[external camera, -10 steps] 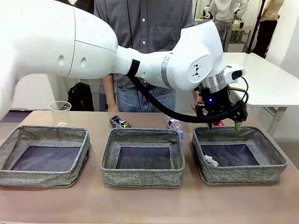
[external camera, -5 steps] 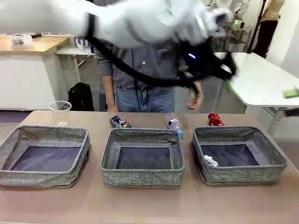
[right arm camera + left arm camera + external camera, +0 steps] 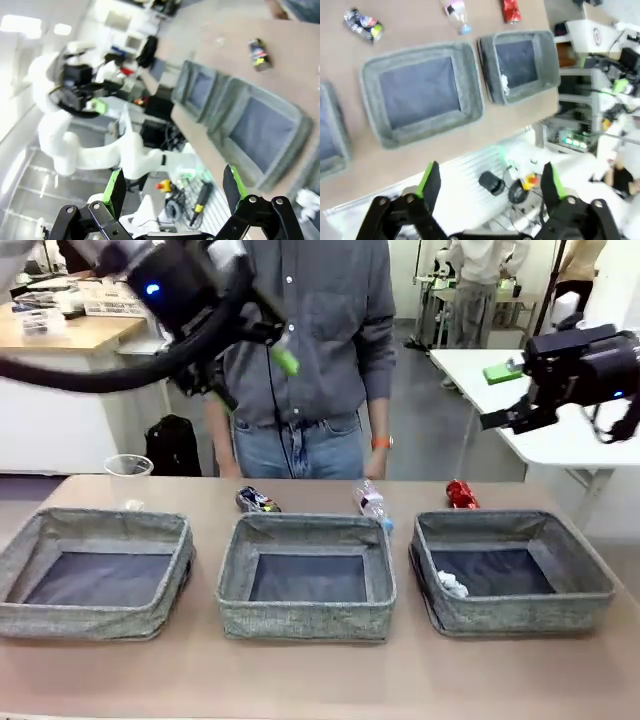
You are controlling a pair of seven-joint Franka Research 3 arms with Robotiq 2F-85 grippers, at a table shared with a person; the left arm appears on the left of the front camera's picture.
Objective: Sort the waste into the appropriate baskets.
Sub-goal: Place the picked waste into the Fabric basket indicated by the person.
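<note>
Three grey baskets stand in a row: left basket [image 3: 95, 622], middle basket [image 3: 305, 620], right basket [image 3: 520, 614]. A white paper wad [image 3: 452, 585] lies in the right one. Behind them on the table are a clear cup [image 3: 128, 480], a dark crushed can [image 3: 257, 501], a bottle [image 3: 372, 505] lying on its side and a red crushed can [image 3: 461, 494]. My left gripper [image 3: 250, 375] hangs high at the upper left, open and empty. My right gripper [image 3: 497, 395] is high at the right, open and empty. The left wrist view looks down on the middle basket [image 3: 470, 75] past the left gripper [image 3: 490, 182].
A person in a grey shirt and jeans stands at the far edge of the table, arms down. The table in front of the baskets is bare. A white table stands behind at the right. The right wrist view shows the baskets [image 3: 295, 135] from the side and the dark can [image 3: 260, 54].
My left arm has swung up and left, away from above the right basket. My right gripper has come into view at the upper right. The waste has not moved.
</note>
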